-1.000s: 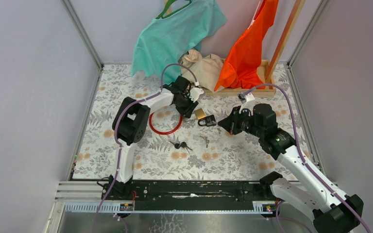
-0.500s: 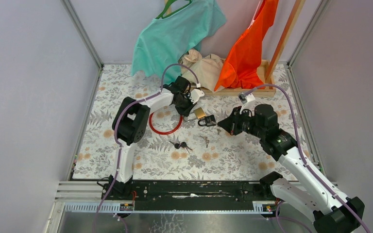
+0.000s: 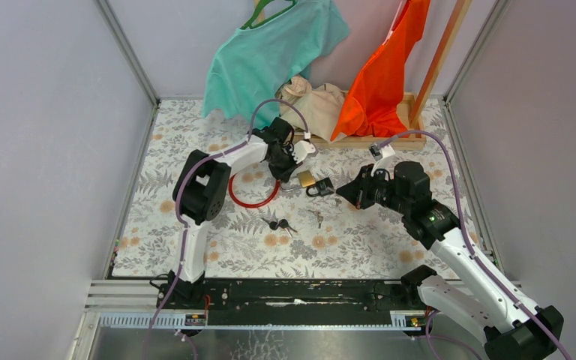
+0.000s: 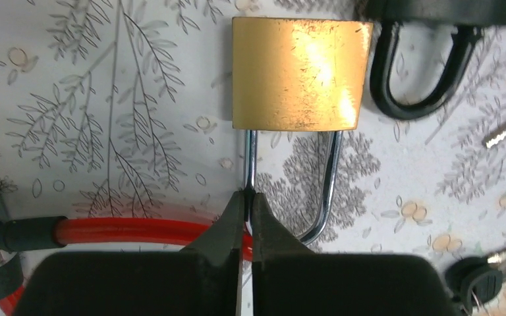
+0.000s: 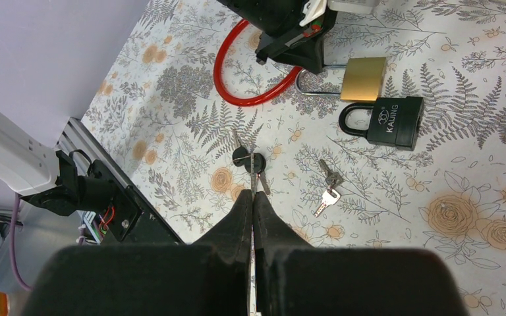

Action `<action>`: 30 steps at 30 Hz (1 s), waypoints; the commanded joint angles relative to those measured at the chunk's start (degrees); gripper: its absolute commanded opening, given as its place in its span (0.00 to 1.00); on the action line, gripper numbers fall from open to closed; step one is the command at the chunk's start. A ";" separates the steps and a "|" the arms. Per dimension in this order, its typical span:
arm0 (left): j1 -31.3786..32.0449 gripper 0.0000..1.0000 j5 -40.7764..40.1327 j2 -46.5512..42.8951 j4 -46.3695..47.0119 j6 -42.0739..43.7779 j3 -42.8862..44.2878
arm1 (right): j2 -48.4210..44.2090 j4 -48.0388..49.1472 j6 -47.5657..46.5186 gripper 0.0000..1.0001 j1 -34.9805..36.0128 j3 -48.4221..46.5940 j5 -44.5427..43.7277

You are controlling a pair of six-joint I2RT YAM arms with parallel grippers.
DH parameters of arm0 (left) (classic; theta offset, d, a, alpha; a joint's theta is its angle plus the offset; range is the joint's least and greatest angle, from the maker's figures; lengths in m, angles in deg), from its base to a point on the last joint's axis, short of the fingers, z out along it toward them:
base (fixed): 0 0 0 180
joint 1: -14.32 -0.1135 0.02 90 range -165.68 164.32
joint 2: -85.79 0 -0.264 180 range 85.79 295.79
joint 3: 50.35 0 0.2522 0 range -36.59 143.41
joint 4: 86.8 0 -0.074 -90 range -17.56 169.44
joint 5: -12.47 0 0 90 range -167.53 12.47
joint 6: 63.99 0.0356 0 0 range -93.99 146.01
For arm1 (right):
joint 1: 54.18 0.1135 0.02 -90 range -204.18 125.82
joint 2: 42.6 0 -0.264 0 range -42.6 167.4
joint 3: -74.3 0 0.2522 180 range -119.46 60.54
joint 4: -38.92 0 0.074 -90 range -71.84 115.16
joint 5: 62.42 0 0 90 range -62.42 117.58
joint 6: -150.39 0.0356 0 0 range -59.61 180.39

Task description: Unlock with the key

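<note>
Floral tabletop (image 3: 345,247): left gripper (image 4: 248,197) pinches brass padlock (image 4: 296,72) by its shackle; next, the closed right gripper (image 5: 252,197) needs to bring its key (image 5: 325,197) to that padlock

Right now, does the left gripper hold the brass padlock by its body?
No, the left gripper is shut on one leg of the steel loop of the brass padlock, clear of its body.

My left arm (image 3: 229,158) reaches far forward, wrist turned down, left jaws pinched shut. My right arm (image 3: 465,259) angles inward and leftward, right jaws closed tight.
</note>
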 commanded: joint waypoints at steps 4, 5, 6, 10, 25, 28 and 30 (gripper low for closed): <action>0.38 0.00 -3.79 -6.57 -11.73 9.95 -0.56 | -0.48 1.94 0.69 0.00 -0.13 -2.70 1.72; 0.34 0.00 -5.27 -7.30 -11.97 11.13 -1.70 | -0.55 1.98 0.68 0.00 -0.11 -2.62 1.86; 0.33 0.00 -6.90 -8.07 -12.01 12.16 -3.12 | -0.57 1.94 0.69 0.00 -0.08 -2.48 2.01; 0.21 0.00 -10.46 -10.58 -12.11 14.36 -7.10 | -0.66 2.04 0.77 0.00 -0.10 -1.83 2.16; -1.67 1.00 -7.26 -13.73 -8.16 16.84 -9.41 | 0.04 2.53 0.80 0.00 -0.13 -1.68 2.42; -2.05 1.00 0.14 -14.65 -7.77 15.30 -9.20 | 0.26 2.51 0.66 0.00 -0.07 -1.80 2.24; -1.91 1.00 5.81 -15.26 -5.60 13.63 -10.96 | 0.35 2.68 0.61 0.00 -0.14 -1.81 2.02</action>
